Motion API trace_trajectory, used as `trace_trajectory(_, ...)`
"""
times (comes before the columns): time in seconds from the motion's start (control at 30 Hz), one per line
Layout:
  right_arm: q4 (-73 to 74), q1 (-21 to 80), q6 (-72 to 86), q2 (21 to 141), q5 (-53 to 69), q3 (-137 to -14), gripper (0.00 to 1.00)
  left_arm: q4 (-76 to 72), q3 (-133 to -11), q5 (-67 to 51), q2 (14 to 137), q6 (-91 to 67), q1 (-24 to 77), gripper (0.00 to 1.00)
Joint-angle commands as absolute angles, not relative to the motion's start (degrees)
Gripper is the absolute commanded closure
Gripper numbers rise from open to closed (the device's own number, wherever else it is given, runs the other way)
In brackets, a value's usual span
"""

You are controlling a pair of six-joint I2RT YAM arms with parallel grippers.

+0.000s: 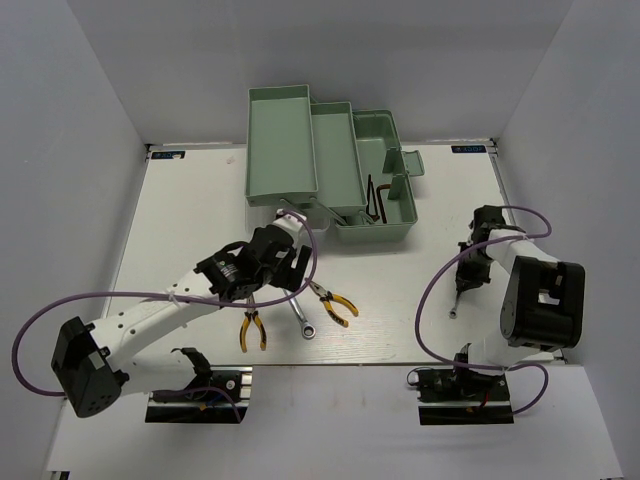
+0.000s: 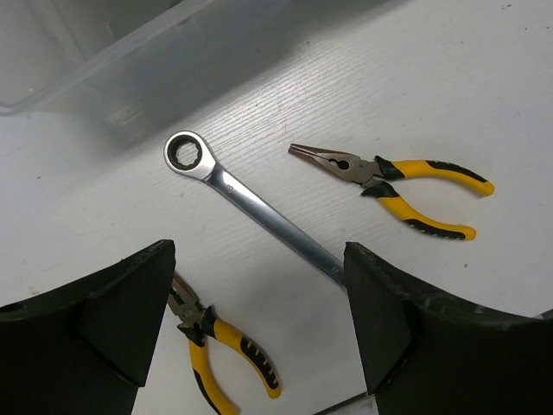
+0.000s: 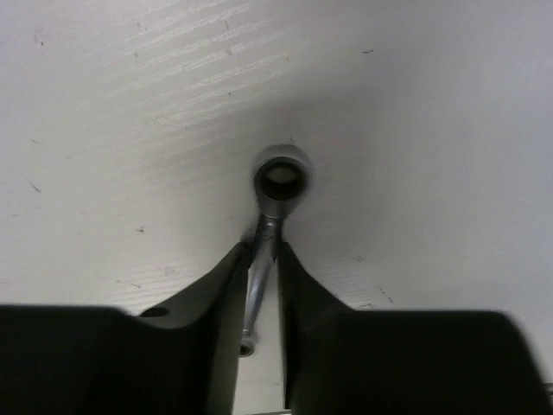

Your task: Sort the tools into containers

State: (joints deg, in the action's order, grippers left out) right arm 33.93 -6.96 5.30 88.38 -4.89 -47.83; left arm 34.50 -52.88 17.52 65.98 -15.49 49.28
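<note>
The pale green toolbox (image 1: 330,160) stands open at the back, trays folded out. Black and dark-red hex keys (image 1: 375,200) lie in its base. My left gripper (image 1: 290,268) is open and empty, hovering over the long silver wrench (image 1: 302,318). In the left wrist view the wrench (image 2: 251,203) runs diagonally between my fingers (image 2: 130,303), its lower end hidden behind the right one. One yellow-handled pliers (image 2: 406,186) lies to its right, the other (image 2: 220,350) at lower left. My right gripper (image 3: 263,251) is shut on the short silver wrench (image 3: 278,186), low over the table (image 1: 455,300).
The two pliers (image 1: 252,328) (image 1: 337,304) flank the long wrench on the white table (image 1: 200,200), in front of the toolbox. Grey walls close in the table on both sides. The arm bases and purple cables (image 1: 430,300) sit at the near edge.
</note>
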Motion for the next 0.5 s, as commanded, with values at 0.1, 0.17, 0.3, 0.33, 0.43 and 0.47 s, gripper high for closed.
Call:
trace_trajectory(0.1,32.8,-6.1,7.8,93.2,-4.1,-47.1,0.96,34.3,-52.3,17.2,66.9,-15.4,49.0,0.11)
trace_trajectory(0.17,32.1,-6.2,7.5,92.5,-4.1,-47.5,1.0,34.3,-51.7,16.6,66.9,-15.4,49.0,0.11)
trace_trajectory(0.3,31.6,-6.2,5.0,90.2,-0.6,-48.2,1.0,33.0,-51.1,12.7,67.4,-16.9,49.0,0.09)
trace_trajectory(0.33,31.8,-6.2,3.4,89.1,1.6,-48.5,1.0,32.2,-50.5,11.0,68.0,-17.4,49.0,0.09)
trace_trajectory(0.43,32.3,-6.1,1.5,86.0,7.2,-50.2,1.0,32.2,-50.4,10.4,71.2,-22.0,49.0,0.09)
trace_trajectory(0.47,32.4,-6.1,0.5,84.0,9.0,-50.7,1.0,32.2,-50.4,9.6,73.4,-24.5,49.0,0.09)
